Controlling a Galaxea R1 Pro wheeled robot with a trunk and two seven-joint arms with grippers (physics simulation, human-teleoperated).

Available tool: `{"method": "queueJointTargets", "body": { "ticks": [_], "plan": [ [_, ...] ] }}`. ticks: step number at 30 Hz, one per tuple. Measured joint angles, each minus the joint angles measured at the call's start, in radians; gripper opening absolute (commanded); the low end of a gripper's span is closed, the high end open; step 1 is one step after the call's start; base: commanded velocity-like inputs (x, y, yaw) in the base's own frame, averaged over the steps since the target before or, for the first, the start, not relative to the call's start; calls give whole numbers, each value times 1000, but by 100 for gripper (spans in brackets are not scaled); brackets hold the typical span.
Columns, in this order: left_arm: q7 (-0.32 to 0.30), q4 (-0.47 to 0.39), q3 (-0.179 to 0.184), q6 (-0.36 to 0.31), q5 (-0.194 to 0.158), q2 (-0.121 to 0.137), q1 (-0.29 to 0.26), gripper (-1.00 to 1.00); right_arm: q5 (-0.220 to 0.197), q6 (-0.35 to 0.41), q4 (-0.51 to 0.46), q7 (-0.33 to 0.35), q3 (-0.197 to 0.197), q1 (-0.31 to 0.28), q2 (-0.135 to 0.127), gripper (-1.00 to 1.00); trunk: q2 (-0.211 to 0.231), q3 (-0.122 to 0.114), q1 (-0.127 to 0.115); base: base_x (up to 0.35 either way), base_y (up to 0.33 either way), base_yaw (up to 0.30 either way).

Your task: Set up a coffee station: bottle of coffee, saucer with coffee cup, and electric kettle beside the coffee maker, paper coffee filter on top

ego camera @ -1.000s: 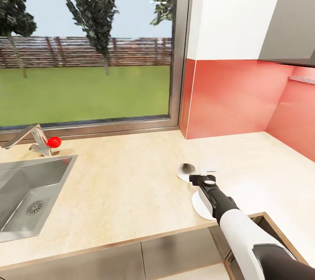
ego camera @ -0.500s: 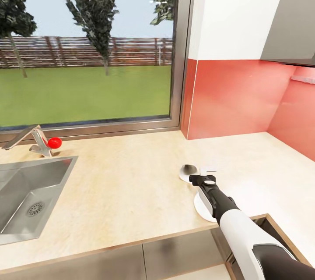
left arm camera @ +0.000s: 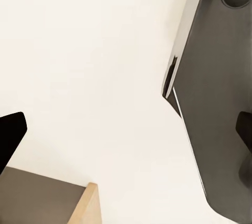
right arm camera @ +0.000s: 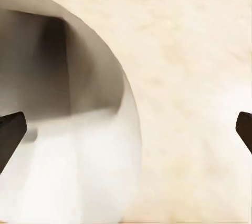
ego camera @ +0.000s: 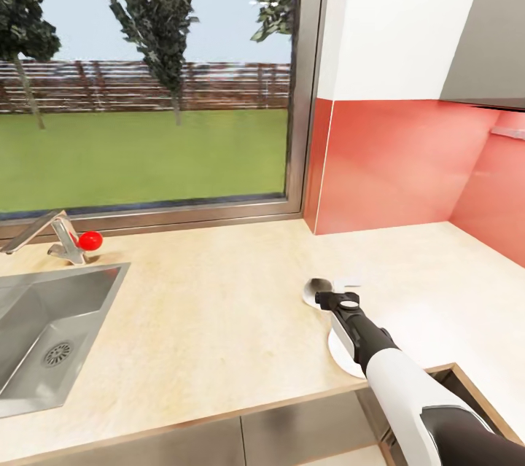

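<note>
A white coffee cup [ego camera: 314, 289] lies on the pale countertop [ego camera: 211, 305], its opening facing the camera. Close to the counter's front edge, a white saucer [ego camera: 340, 351] lies partly hidden under my right forearm. My right gripper [ego camera: 337, 297] hovers right at the cup. In the right wrist view the gripper [right arm camera: 126, 129] is open, its dark fingertips [right arm camera: 10, 132] at the picture's edges, and the cup's shaded inside [right arm camera: 58, 92] lies close in front. My left gripper [left arm camera: 126, 134] is open with nothing between its fingers. The coffee maker, bottle, filter and kettle are out of view.
A steel sink [ego camera: 44, 327] with a red-knobbed tap [ego camera: 69, 240] is set into the counter on the left. A window [ego camera: 146, 79] stands behind, with a red backsplash [ego camera: 394, 167] at the right corner. The left wrist view holds a dark grey panel [left arm camera: 215, 92].
The whole head picture has shifted slightly, so the camera moved. The right arm keeps its place by the cup and over the saucer.
</note>
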State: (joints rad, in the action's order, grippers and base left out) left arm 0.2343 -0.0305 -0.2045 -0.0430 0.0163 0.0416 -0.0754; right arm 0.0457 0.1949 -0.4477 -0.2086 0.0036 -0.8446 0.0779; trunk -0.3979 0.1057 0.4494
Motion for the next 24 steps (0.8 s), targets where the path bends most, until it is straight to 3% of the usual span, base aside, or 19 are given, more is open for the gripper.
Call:
{"method": "queueJointTargets", "body": {
  "ticks": [24],
  "plan": [
    [0, 0, -2, 0, -1, -1, 2, 100, 0, -2, 29, 0, -1, 0, -2, 100, 0, 0, 0, 36, 0, 0]
  ]
}}
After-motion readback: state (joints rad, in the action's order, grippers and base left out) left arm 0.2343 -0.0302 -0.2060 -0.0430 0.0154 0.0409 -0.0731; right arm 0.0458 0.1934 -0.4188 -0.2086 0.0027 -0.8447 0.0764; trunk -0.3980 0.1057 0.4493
